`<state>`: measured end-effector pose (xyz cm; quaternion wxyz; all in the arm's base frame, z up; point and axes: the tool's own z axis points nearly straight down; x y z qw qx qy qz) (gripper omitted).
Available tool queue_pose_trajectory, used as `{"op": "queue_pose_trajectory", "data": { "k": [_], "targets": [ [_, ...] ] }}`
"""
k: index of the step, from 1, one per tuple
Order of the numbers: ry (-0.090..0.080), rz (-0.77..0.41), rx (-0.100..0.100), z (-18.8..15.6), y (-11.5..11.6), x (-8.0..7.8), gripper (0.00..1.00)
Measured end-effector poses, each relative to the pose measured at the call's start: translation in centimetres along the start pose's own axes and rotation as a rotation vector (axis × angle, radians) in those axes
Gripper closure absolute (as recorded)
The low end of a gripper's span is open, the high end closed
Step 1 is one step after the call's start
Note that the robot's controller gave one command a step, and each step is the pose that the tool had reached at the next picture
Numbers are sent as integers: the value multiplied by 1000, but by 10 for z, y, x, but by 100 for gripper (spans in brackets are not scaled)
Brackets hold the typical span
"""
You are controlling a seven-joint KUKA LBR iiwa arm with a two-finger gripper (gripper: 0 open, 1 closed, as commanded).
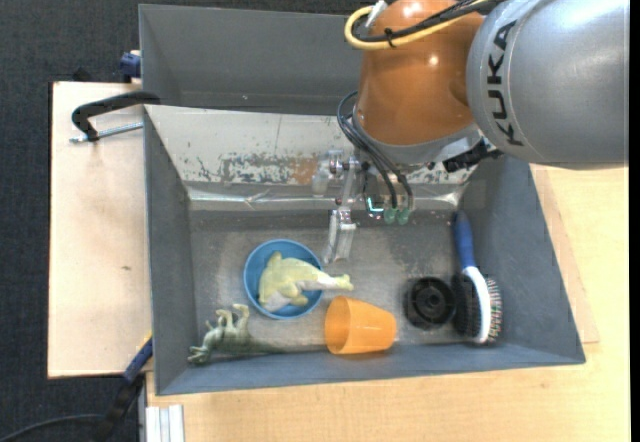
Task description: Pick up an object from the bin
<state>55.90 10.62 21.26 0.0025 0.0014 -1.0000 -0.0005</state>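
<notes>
End effector (341,233) hangs tip-down mid-bin with nothing seen in it. Open or closed: can't tell. Nearest thing is the pale toy figure (295,280), cradled in the blue dish (255,275) at 7 o'clock, so the rim likely keeps it from sliding. Orange cup (360,326) lies on its side at 6, brush (470,280) at 4. Arm enters from 2 o'clock, wrist vertical.

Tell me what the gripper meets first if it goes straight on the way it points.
Likely the pale yellow toy lying in the blue bowl, just below the gripper; depth is unclear, so it may reach the bin floor instead.
</notes>
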Motion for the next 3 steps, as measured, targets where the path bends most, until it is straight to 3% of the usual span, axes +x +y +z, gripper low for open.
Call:
{"op": "queue_pose_trajectory", "data": {
  "k": [1,2,3],
  "targets": [
    [-7,-69,-1,132,13,22,0],
    [-9,-67,-1,129,13,21,100],
    [-20,-178,-1,-33,19,8,100]
  ]
}}
